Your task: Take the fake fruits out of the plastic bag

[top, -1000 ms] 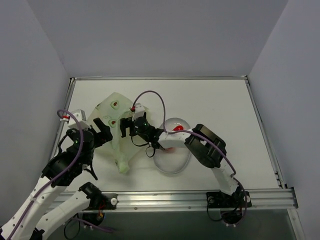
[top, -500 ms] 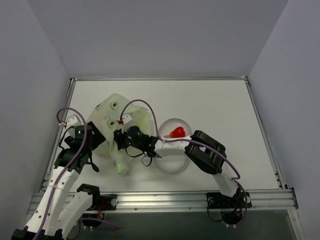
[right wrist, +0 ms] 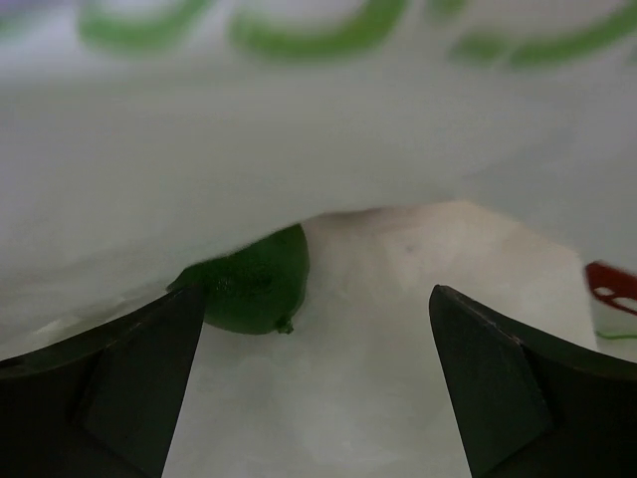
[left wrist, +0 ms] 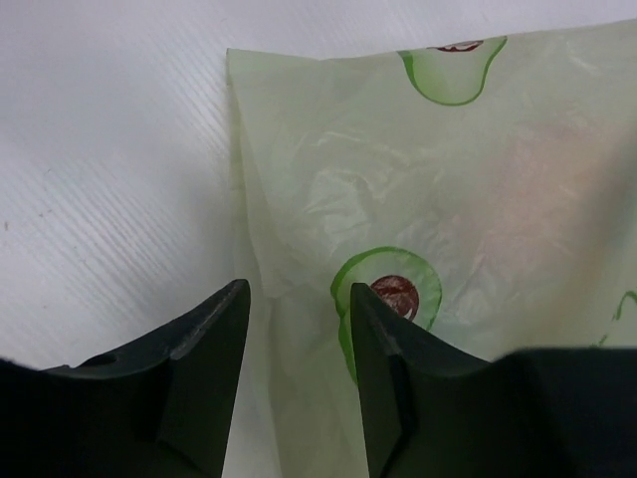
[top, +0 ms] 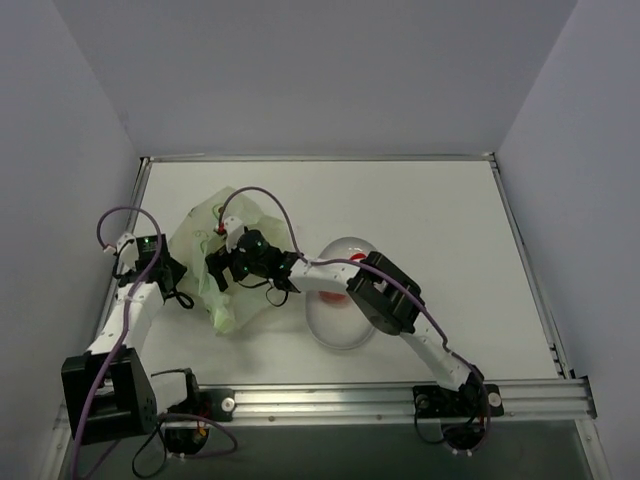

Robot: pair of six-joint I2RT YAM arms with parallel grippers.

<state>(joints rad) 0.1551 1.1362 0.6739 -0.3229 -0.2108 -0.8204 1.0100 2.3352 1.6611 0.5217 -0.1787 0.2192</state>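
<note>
1. Two grippers are at the plastic bag [top: 228,225], which lies crumpled on the white table [top: 440,210], left of centre in the overhead view.
2. Left gripper [left wrist: 299,383]: the jaws are narrowed, but a clear gap shows between them. The bag's side edge runs down through that gap, and an avocado motif [left wrist: 390,289] sits just above the right-hand finger. No pinch on the film is visible.
3. Right gripper [right wrist: 314,388]: the jaws are spread wide and hold nothing. They are set low under a raised fold of the bag.
4. Green ball [right wrist: 254,284]: it rests under the film, lower left of the right wrist view, just beside the left-hand finger. Contact cannot be confirmed.
5. Clear dish [top: 340,330]: it stands right of the bag, near the centre of the overhead view, and the right arm crosses part of it. A small patch of the red fruit [top: 357,257] shows near its upper rim.
</note>
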